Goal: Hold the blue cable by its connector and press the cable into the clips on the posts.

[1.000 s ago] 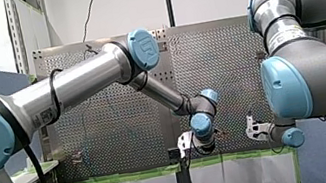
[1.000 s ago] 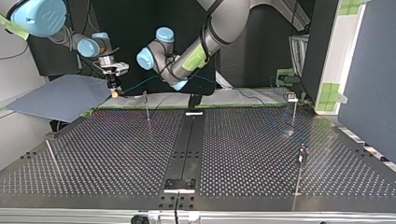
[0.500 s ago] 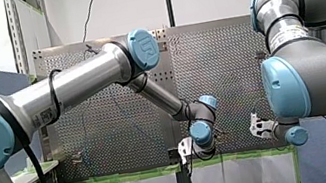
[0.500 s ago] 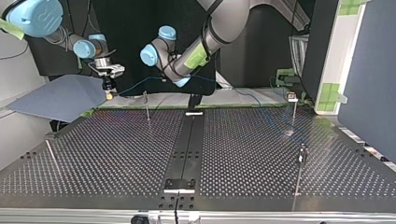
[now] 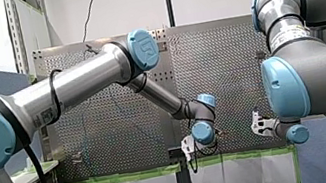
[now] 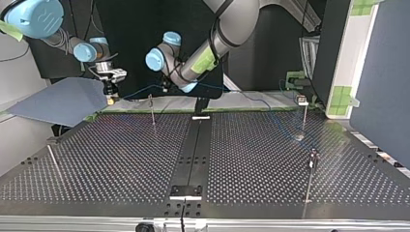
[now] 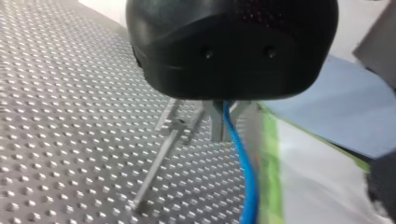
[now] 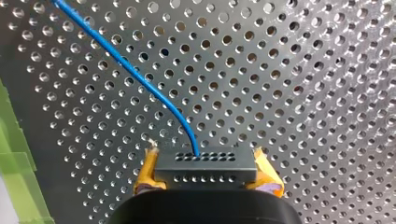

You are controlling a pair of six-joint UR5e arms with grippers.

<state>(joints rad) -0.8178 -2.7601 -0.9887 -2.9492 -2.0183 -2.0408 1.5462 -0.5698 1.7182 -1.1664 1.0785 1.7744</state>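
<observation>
In the right wrist view my right gripper (image 8: pixel 205 170) is shut on the black connector (image 8: pixel 205 164), held between its yellow pads (image 8: pixel 145 175). The blue cable (image 8: pixel 130 74) leaves the connector over the perforated table. In the top view that gripper (image 6: pixel 111 99) hangs at the far left edge of the table, left of a thin post (image 6: pixel 152 108). The cable (image 6: pixel 138 91) runs from there to my left gripper (image 6: pixel 167 87). In the left wrist view my left gripper (image 7: pixel 225 127) is shut on the cable (image 7: pixel 245 168), beside a clip post (image 7: pixel 161 158).
More posts stand at the top view's right (image 6: pixel 304 113), right front (image 6: pixel 311 174) and left front (image 6: pixel 53 162). A black rail (image 6: pixel 193 145) runs down the table's middle. A blue-grey board (image 6: pixel 58 101) lies off the far left corner. Green tape (image 8: pixel 16 168) marks the table's edge.
My right gripper has carried the connector a little toward the top view's left, drawing the cable tauter. My left gripper has shifted slightly, still shut on the cable.
</observation>
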